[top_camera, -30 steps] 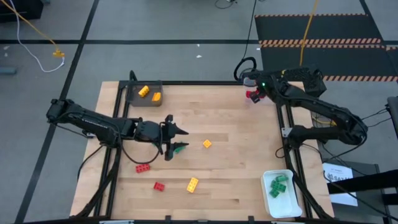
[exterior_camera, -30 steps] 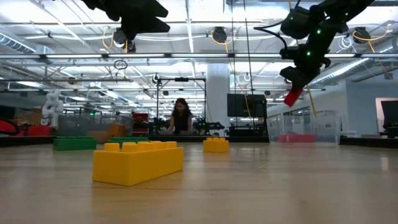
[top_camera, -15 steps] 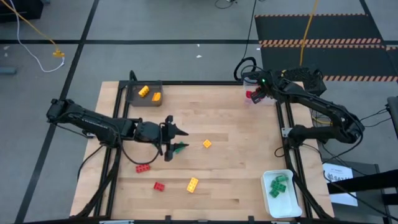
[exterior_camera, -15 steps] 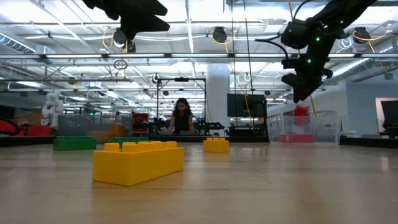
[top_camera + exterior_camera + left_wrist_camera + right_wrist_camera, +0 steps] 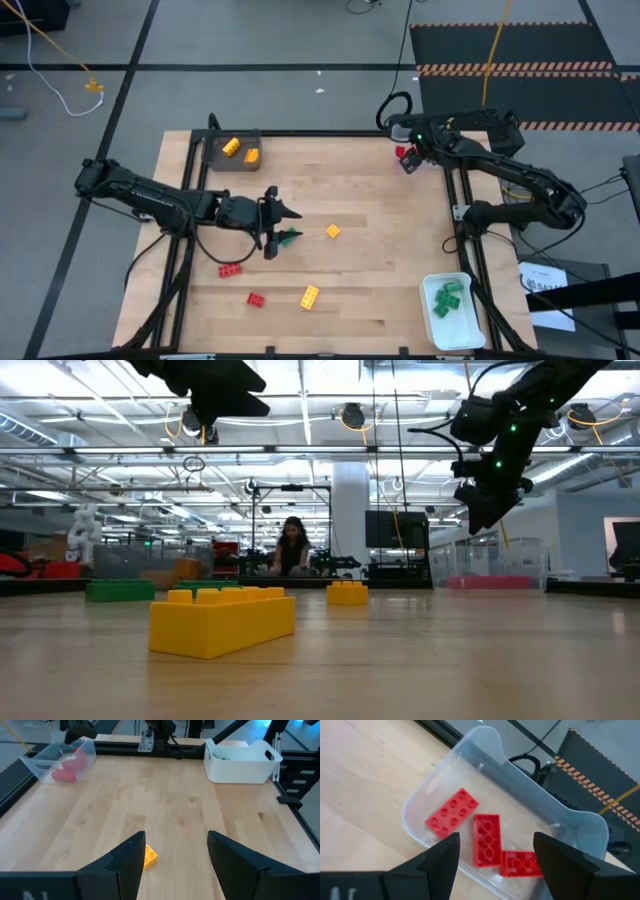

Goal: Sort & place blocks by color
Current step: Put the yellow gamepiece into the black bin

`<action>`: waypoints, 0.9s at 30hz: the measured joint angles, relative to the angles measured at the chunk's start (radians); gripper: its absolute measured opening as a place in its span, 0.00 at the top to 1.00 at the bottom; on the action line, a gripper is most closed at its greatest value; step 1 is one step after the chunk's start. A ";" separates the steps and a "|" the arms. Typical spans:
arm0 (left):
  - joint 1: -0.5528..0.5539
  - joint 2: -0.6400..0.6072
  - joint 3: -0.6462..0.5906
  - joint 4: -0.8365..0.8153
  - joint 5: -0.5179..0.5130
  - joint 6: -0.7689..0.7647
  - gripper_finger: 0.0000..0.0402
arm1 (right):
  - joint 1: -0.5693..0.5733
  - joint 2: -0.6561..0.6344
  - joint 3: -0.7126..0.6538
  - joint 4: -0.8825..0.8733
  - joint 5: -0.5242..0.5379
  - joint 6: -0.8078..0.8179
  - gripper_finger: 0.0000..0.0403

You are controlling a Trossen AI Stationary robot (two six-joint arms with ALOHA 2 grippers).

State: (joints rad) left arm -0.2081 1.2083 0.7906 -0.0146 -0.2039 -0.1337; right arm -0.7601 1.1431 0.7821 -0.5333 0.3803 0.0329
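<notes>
A big bright room with ceiling lights lies behind the wooden tabletop (image 5: 380, 250), and a person (image 5: 291, 548) sits far back in it.

Three red blocks (image 5: 486, 839) lie in a clear bin (image 5: 580, 827) right under the right pincer (image 5: 495, 852). This pincer is open and holds nothing. It hangs above the bin at the far right corner of the tabletop.

The left pincer (image 5: 175, 850) is open too and holds nothing. A small yellow block (image 5: 149, 856) lies on the wood just in front of it, beside one finger. A green block (image 5: 290, 238) lies by its tip. Two red blocks (image 5: 231, 270) and a long yellow block (image 5: 310, 296) lie a bit nearer than this pincer.

A gray tray (image 5: 215, 158) with two yellow blocks (image 5: 232, 147) sits past the left pincer. A white bin (image 5: 470, 335) with green blocks (image 5: 447, 298) is well apart from both pincers, at the near right corner.
</notes>
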 joint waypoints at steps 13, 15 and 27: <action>0.000 0.000 0.000 -0.012 -0.002 -0.002 0.46 | 0.196 -0.083 -0.002 0.287 -0.359 0.088 0.39; 0.000 0.000 0.000 -0.012 -0.003 -0.003 0.46 | 0.263 -0.085 -0.002 0.299 -0.360 0.083 0.39; 0.005 0.000 0.000 -0.012 -0.026 -0.046 0.46 | 0.705 0.014 -0.145 0.658 -0.351 0.205 0.39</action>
State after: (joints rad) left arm -0.2028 1.2083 0.7906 -0.0265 -0.2302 -0.1800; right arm -0.0553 1.1569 0.6373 0.1251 0.0290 0.2382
